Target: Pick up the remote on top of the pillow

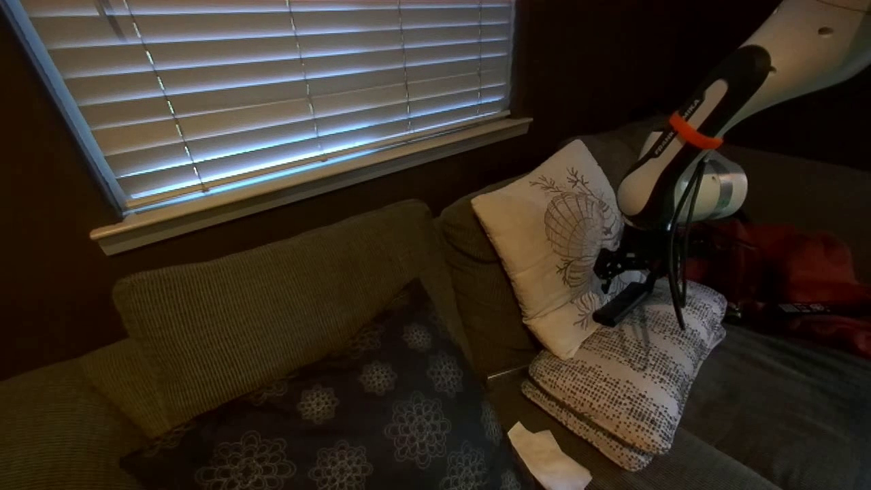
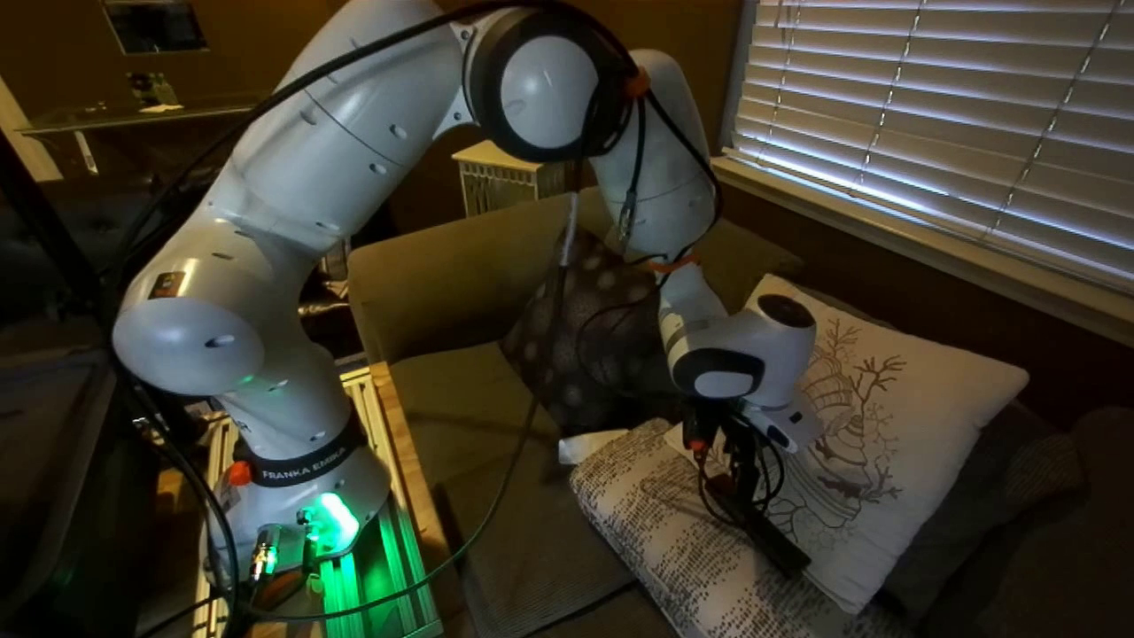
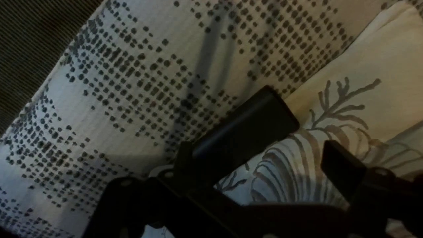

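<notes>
The slim black remote [image 3: 246,132] lies at a slant where the speckled pillow [image 3: 132,89] meets a white cushion. In both exterior views the remote [image 1: 620,305] [image 2: 780,545] shows below the gripper, over the top of the stacked speckled pillow [image 1: 612,381]. My gripper [image 3: 261,157] stands open in the wrist view, its fingers wide apart. The left finger overlaps the near end of the remote and hides it; whether they touch I cannot tell. Across the gap, the right finger [image 3: 342,170] is over the white cushion, apart from the remote.
The white cushion [image 1: 571,218] with a shell motif leans against the sofa back close to the gripper. A dark patterned cushion [image 1: 381,408] and white paper [image 1: 550,457] lie nearby. Red fabric [image 1: 803,265] is behind the arm. Loose cables [image 2: 771,478] hang around the gripper.
</notes>
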You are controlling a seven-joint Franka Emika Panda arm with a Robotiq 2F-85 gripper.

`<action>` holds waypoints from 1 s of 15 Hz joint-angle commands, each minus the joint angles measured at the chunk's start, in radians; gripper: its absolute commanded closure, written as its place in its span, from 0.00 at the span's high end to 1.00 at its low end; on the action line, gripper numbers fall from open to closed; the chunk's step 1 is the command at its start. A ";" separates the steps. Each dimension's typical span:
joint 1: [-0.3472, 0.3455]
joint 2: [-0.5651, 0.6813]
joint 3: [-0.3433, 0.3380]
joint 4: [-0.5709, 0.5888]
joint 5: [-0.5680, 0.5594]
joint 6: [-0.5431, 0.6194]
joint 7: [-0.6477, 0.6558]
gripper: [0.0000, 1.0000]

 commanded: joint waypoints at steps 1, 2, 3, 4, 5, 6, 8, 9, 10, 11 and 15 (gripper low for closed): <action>-0.015 0.081 0.010 0.098 0.011 -0.037 0.007 1.00; -0.015 0.096 0.009 0.116 0.011 -0.045 0.009 1.00; -0.017 0.110 0.010 0.133 0.010 -0.053 0.006 1.00; -0.016 0.125 0.009 0.149 0.008 -0.061 0.008 1.00; -0.012 0.136 0.005 0.163 0.007 -0.068 0.012 1.00; -0.010 0.149 0.004 0.178 0.006 -0.078 0.014 1.00; -0.009 0.179 0.001 0.212 0.006 -0.089 0.018 1.00; -0.005 0.192 -0.002 0.226 0.005 -0.093 0.023 1.00; -0.003 0.204 -0.005 0.240 0.004 -0.096 0.027 1.00; -0.003 0.219 -0.005 0.255 0.004 -0.102 0.029 1.00; 0.007 0.265 -0.015 0.305 0.011 -0.100 0.065 1.00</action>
